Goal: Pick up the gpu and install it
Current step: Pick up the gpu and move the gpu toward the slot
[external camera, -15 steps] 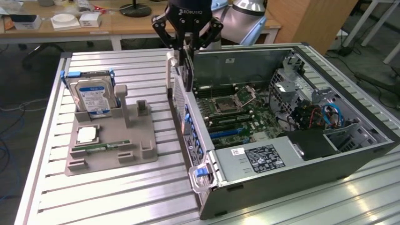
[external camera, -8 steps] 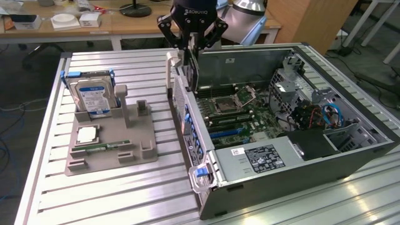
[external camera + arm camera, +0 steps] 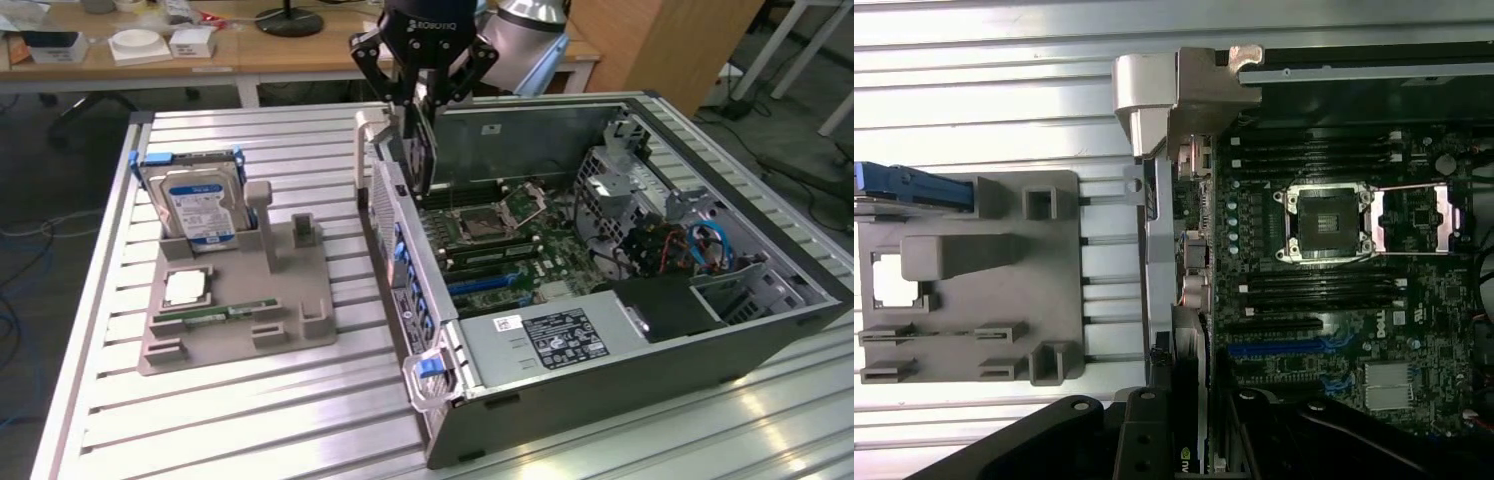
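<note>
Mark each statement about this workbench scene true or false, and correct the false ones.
1. The gripper holds the gpu on edge above the open computer case. True.
2. The hard drive sits inside the case. False: it stands in the gray tray on the table, outside the case.
3. The motherboard is visible through the case's open side. True.
4. The memory stick is clamped in the gripper. False: it lies in the tray, near the hard drive.
</note>
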Available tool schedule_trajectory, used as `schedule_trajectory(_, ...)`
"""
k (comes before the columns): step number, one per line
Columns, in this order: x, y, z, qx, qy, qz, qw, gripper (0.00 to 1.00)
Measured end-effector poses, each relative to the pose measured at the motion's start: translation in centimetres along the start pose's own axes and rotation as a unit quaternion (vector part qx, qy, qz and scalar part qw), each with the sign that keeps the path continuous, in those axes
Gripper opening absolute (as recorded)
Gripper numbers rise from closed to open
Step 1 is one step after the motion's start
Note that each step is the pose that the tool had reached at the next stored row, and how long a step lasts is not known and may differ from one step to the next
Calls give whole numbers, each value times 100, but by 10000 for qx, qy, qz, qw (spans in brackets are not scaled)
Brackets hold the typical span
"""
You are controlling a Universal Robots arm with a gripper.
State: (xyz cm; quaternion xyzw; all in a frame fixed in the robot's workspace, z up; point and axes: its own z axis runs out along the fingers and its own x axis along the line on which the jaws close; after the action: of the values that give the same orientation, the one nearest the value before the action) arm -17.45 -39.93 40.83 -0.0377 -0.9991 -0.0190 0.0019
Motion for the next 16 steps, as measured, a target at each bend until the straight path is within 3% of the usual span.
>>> schedule_trajectory(16,-231,17,0,0,0,0,10000,26)
